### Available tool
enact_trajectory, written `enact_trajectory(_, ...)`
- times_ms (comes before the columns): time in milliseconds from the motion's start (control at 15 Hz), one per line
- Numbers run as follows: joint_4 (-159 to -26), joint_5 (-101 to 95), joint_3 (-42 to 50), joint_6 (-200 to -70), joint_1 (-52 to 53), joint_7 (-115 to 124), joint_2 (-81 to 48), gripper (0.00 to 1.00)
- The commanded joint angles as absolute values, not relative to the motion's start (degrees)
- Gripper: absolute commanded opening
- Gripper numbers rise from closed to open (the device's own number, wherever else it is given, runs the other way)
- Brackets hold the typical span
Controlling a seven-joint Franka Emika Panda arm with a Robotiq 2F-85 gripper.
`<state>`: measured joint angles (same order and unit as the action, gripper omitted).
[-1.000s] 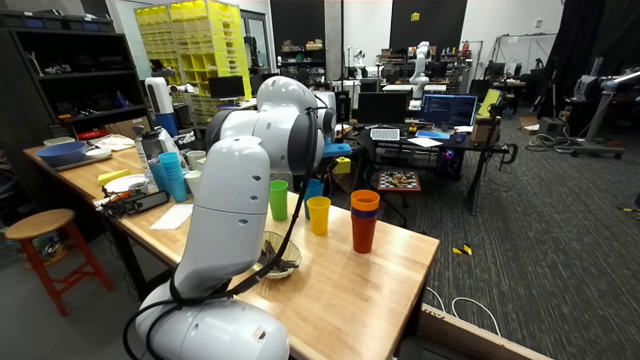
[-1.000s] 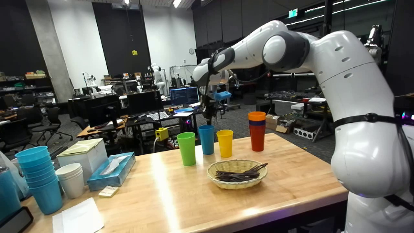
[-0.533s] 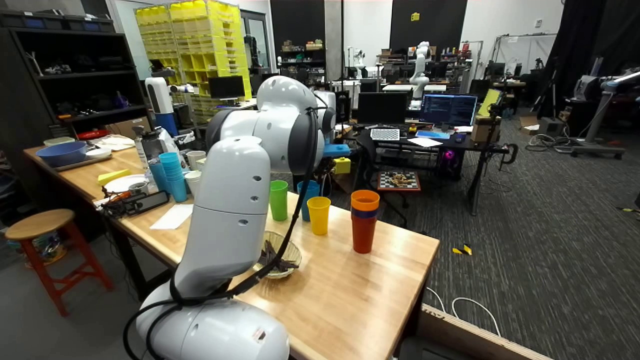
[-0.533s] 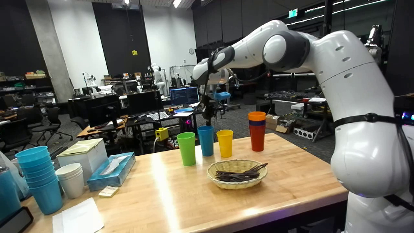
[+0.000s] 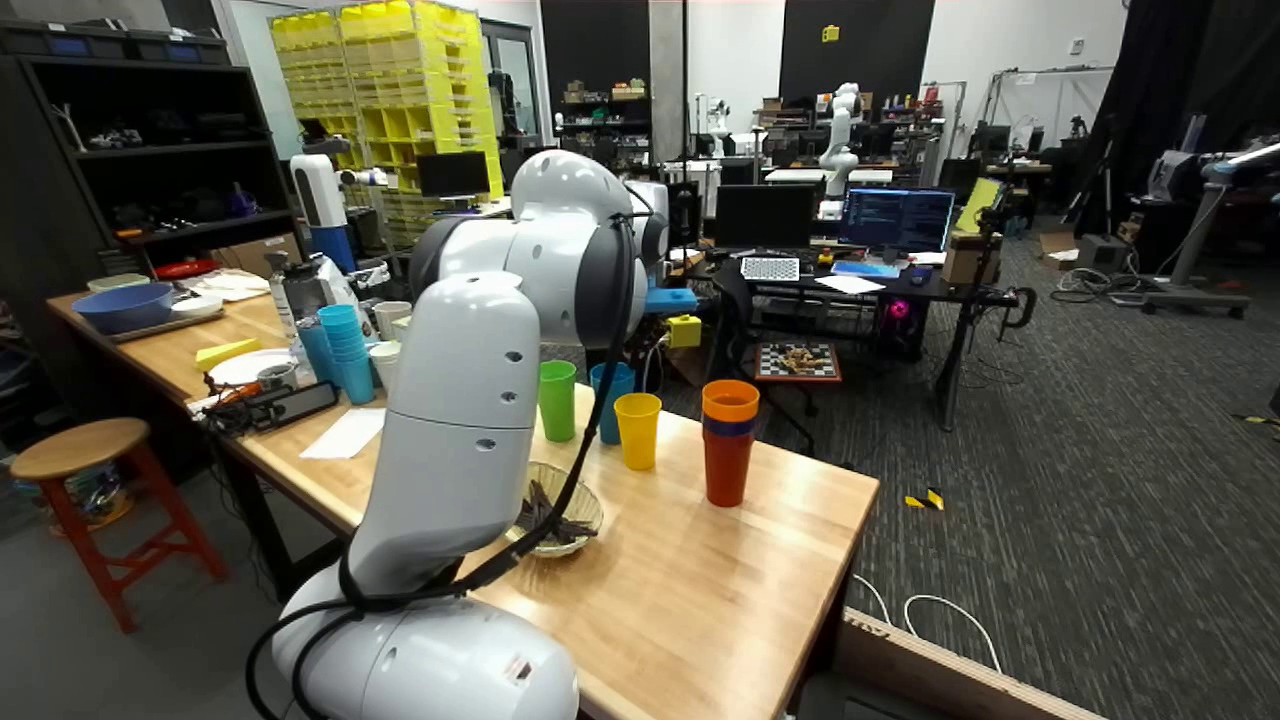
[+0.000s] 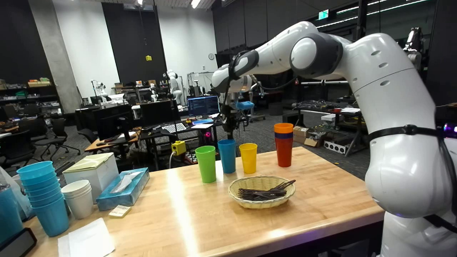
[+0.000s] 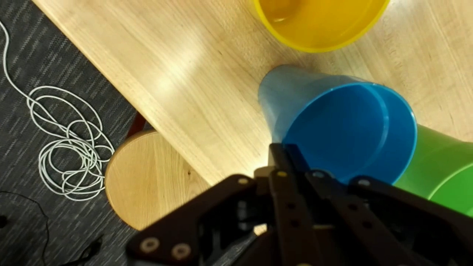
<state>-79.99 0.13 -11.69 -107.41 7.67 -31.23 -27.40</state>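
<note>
In the last second the blue cup (image 7: pixel 343 122) has moved a little, toward the green cup (image 7: pixel 436 162), and my jaws went with it. In the wrist view these jaws are starting to open at its wall, near eight o'clock of the rim, so I judge that the grip is easing. Whether its bottom slides or hangs slightly above the counter (image 7: pixel 207 92), I am not certain, the exterior views being too far. It looks upright. In the wrist view the yellow cup (image 7: pixel 321 22) stands near it at twelve o'clock, the green one at four, partly hidden behind it.

This counter is of pale wood and shines in places. In an exterior view a basket (image 6: pixel 260 204) with dark forks (image 6: pixel 262 193) is between four and five o'clock from the blue cup; in both exterior views a red and orange stack of cups (image 6: pixel 284 150) is toward three. Past the counter's edge, toward nine o'clock in the wrist view, a white cable (image 7: pixel 87 151) lies coiled on grey carpet (image 7: pixel 22 147), with a round stool (image 7: pixel 147 177) near. Farther off are a lit screen (image 5: pixel 898 220) and tall yellow shelves (image 5: pixel 400 110).
</note>
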Motion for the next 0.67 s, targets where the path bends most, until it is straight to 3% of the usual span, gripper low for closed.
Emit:
enact_trajectory(0,-80.15,0.44,-11.98,-105.15,7.3,-32.06,-26.3,0.37)
enact_trajectory(600,-80.3,0.68,-12.03,-104.01,7.2,-32.24,-26.35,0.96)
